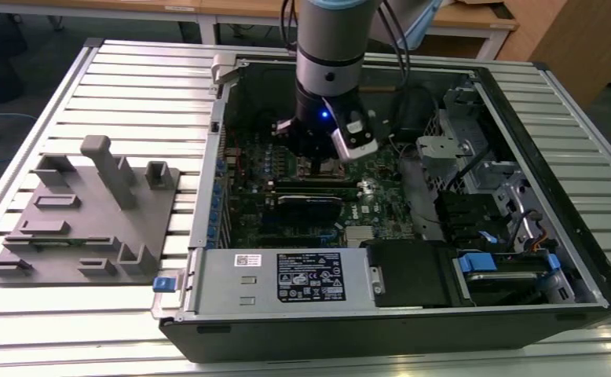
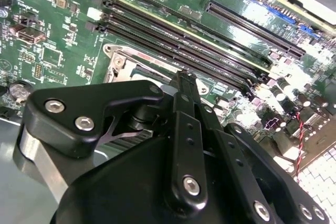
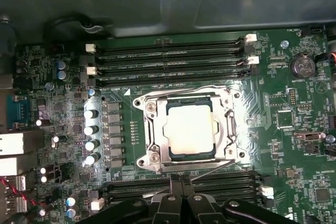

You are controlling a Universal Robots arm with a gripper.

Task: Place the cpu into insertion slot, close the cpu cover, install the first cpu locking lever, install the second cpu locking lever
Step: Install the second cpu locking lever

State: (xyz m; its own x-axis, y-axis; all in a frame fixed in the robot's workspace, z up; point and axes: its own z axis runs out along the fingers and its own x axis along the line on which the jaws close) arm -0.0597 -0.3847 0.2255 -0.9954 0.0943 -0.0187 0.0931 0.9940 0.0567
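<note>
Inside the open computer case (image 1: 557,236) on the slatted worktop (image 1: 127,71), the cpu (image 3: 188,130) sits in the insertion slot (image 3: 152,129) under the lowered cpu cover (image 3: 229,124), and the clenched, empty claw (image 3: 181,181) at the socket edge should press squarely, judging by alignment.

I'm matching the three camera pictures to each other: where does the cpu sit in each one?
Exterior view: hidden beneath the gripper, over the green board.
First wrist view: the cpu lies inside the cpu cover, mid-picture.
Second wrist view: mostly hidden behind the gripper.
Shared landmark: the long black memory slots.
</note>
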